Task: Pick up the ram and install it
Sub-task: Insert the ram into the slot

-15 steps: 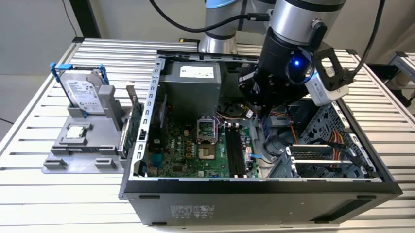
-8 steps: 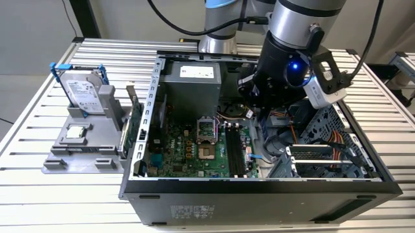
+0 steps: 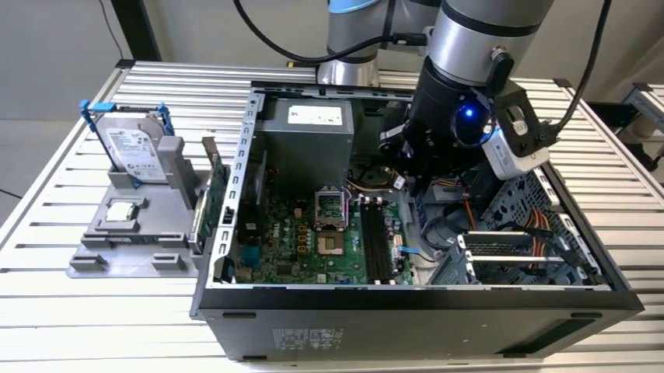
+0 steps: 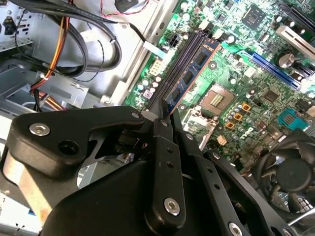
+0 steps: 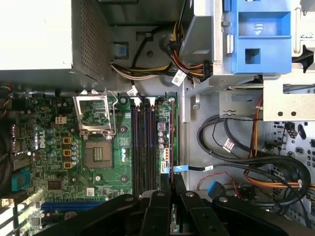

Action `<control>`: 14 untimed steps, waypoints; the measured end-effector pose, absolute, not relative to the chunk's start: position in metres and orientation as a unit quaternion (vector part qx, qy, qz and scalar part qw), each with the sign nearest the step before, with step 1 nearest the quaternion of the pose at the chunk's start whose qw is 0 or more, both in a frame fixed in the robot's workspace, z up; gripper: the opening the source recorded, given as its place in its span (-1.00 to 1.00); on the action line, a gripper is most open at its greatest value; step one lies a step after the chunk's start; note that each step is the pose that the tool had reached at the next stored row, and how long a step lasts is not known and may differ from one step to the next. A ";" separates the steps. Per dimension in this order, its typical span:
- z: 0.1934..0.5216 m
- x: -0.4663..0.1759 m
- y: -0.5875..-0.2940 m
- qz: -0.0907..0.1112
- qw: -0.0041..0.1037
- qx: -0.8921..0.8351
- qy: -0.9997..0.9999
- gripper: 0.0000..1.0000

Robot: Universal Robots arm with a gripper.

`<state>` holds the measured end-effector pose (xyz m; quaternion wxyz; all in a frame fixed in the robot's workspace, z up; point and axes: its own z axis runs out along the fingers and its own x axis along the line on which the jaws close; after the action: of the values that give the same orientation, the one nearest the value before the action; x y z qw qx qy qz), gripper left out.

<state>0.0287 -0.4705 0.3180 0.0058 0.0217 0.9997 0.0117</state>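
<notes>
ram [image 4: 194,73]: thin dark blue stick with black chips, lower end hidden behind gripper [image 4: 165,123], jaws clenched on it; standing edge-on over the motherboard [image 4: 256,73] memory slots [image 5: 145,147].

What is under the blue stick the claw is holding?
Under the ram lie the long dark memory slots on the green motherboard. The claw covers the ram's near end.
</notes>
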 end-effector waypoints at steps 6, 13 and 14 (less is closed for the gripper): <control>0.312 0.029 -0.470 0.012 0.004 0.022 1.000 -1.00; 0.306 0.029 -0.470 0.012 0.001 0.022 1.000 -1.00; 0.305 0.029 -0.470 0.012 0.001 0.022 1.000 -1.00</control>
<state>0.0287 -0.4705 0.3052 0.0006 0.0217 0.9997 0.0116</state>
